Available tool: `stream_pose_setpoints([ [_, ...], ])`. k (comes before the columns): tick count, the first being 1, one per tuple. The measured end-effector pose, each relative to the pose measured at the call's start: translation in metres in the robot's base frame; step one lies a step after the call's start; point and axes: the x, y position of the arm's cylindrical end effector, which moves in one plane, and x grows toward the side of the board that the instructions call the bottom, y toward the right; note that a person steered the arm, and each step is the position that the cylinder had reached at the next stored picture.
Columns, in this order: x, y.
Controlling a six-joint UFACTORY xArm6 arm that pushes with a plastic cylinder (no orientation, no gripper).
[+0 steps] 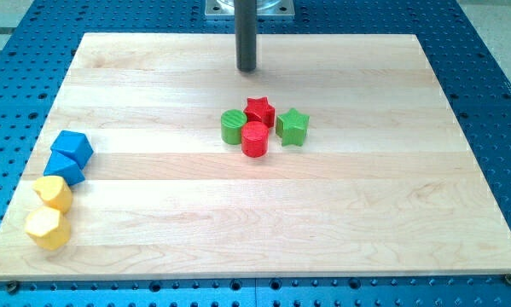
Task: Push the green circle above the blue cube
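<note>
A pale wooden board (323,222) is lying on a blue metal table with rows of small holes (494,60), and it is filling most of the view. The dark rod is coming down from the view's top, and my tip (247,69) is standing over the upper middle of the board, apart from all blocks. The arm is carrying no jaws, only this rod, so nothing is being clamped.

Below my tip, near the middle of the board, four blocks are sitting close together. The green circle (233,126) is at the left of this group. The red star (259,111) is just beside it, to the upper right, and the red cylinder (255,139) is just beside it, to the lower right; both seem to be touching it or almost touching. The green star (293,126) is at the right end of the group, beside the two red blocks.

Well apart, near the board's left edge, the blue cube (72,147) is sitting with a second blue block (65,170) touching it below. Two yellow blocks are lying under them, one (53,194) above the other (47,228). Between the green circle and the blue cube the wood is bare.
</note>
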Motion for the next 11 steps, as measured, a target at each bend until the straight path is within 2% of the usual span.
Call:
stream_pose_setpoints([
  [1,0.001,0.08],
  [3,0.115,0.145],
  [5,0.164,0.107],
  [6,0.131,0.05],
  [7,0.161,-0.002],
  [8,0.155,0.004],
  [9,0.187,-0.026],
  [11,0.185,-0.094],
])
